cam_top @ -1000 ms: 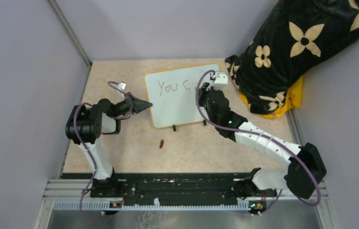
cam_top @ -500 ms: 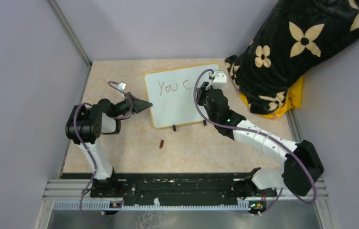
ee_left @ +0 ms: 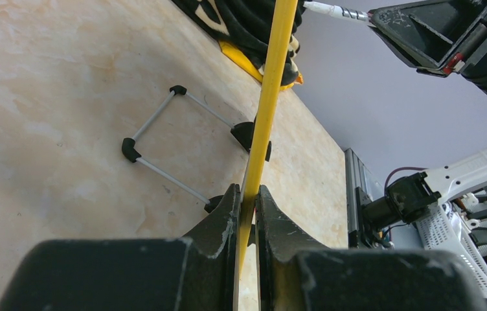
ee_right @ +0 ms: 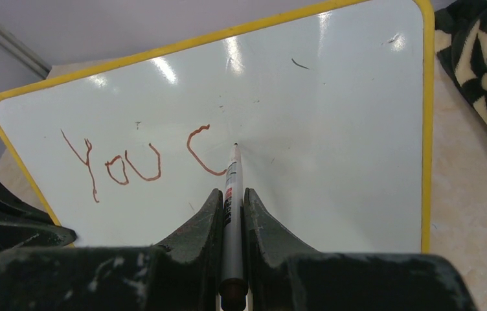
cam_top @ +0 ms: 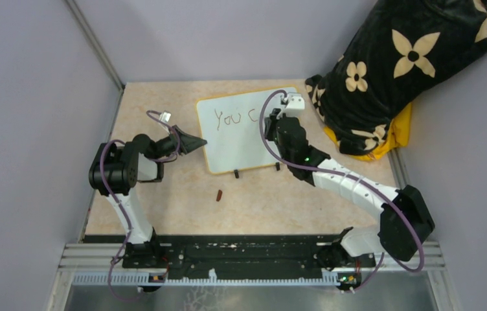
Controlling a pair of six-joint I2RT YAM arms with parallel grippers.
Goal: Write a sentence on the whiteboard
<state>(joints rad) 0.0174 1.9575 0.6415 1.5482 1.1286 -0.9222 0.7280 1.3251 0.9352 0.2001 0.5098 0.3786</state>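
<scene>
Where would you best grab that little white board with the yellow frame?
By its thin yellow left edge, coming from the left, as the left gripper does: the glossy white board is a thin propped-up sheet, so only an edge fits between the jaws, and its face stays free for the grey marker.

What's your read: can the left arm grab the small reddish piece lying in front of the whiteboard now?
Probably not yet: the left fingers are shut on the frame of the whiteboard, so they'd have to let go first. The reddish piece lies uncovered nearby.
</scene>
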